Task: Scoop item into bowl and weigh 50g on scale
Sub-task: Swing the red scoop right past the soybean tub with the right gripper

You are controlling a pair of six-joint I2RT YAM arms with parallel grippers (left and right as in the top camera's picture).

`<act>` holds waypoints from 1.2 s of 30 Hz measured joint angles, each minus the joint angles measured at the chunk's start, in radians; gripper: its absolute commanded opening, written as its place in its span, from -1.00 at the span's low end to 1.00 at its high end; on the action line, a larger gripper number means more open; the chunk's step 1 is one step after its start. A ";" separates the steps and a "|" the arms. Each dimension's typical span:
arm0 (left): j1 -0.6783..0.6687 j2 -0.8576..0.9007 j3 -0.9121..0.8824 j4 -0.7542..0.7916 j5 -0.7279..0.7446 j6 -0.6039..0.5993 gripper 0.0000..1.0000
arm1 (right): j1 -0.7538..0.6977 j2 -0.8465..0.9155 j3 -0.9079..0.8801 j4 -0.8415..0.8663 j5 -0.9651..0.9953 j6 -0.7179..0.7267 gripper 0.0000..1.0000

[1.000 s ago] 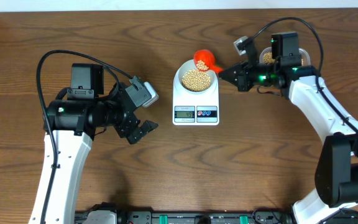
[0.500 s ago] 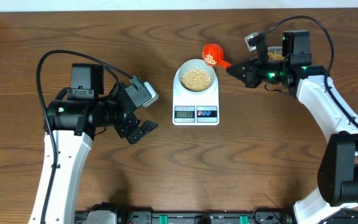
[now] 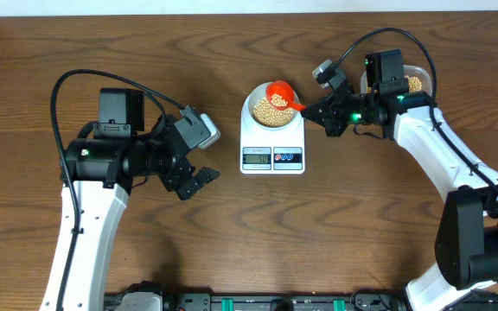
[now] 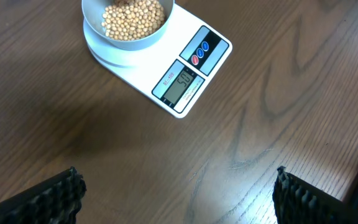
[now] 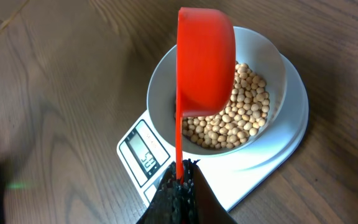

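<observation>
Gripping the thin handle of a red scoop with the right tool, jaws pinched shut on that handle. Holds the scoop's cup tipped just above the bowl, over the bowl's far right part as seen from overhead, open face turned up. Sees some beans inside the cup. Finds the task's item, small round tan-yellow beans, lying as a loose heap in the bowl, covering its bottom and stopping below the rim. Sees the bowl resting on the far, rounded end of the scale, with the grey display and three round buttons on the near end, toward the robot. Shows dark digits on that display, too small to read with certainty. Places the scale around the middle of the bench, between the two arms. Hangs the left tool to the left of the scale and a little nearer, well apart from it, jaws spread wide and gripping nothing, only bare wood grain beneath. Spots a clear tub with more beans at the far right, partly hidden behind the right arm.
</observation>
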 measured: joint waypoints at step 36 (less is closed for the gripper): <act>0.000 0.000 0.000 0.000 0.000 0.000 0.98 | -0.396 -0.073 -0.001 0.010 -0.187 0.152 -0.98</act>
